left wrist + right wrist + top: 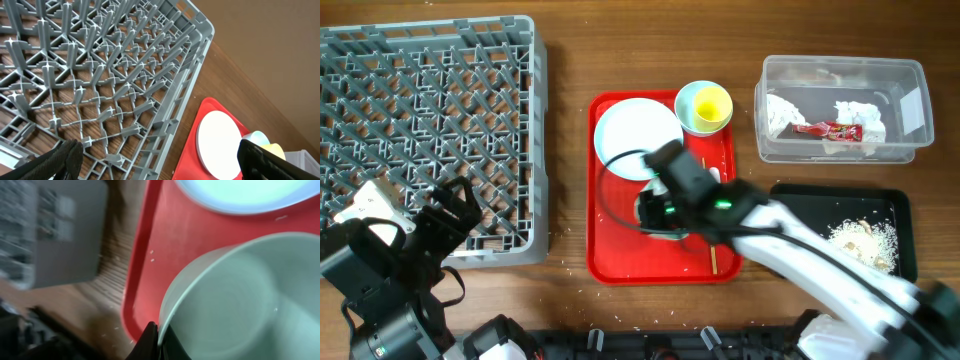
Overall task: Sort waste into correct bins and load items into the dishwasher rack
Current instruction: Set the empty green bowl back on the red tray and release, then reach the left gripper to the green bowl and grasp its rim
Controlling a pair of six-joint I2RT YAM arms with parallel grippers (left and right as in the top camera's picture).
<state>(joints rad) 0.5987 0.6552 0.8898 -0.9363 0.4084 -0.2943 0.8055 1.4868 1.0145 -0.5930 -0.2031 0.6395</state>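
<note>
One rack (pixel 430 120) at far-left corner of tabletop (pixel 570 50), overhead; red tray (pixel 620 250) mid-tabletop with plate (pixel 638 135), yellow cup (pixel 705 107); tub (pixel 840 62) at far-right corner holds tissues (pixel 780 112), wrapper (pixel 830 128); black tray (pixel 840 190) with rice scraps (pixel 865 240) at right edge.
Left wrist: left fingers (pixel 55 162) wide, empty, above rack.
Right wrist: right fingers (pixel 152 341) narrow, pinching bowl (pixel 225 295) rim over red tray.

Grey rack (pixel 425 130), peg lattice all over, at nine o'clock on the brown wood-grain desk (pixel 570 60). Red tray (pixel 620 250) dead centre, carrying a white plate (pixel 638 135), yellow cup (pixel 705 107) and pale blue-green bowl (pixel 240 295). At two o'clock, the clear tub (pixel 840 63) holds white tissues (pixel 782 112) and a red printed wrapper (pixel 830 129). At four, black bin (pixel 820 200), beige rice (pixel 868 238).
</note>
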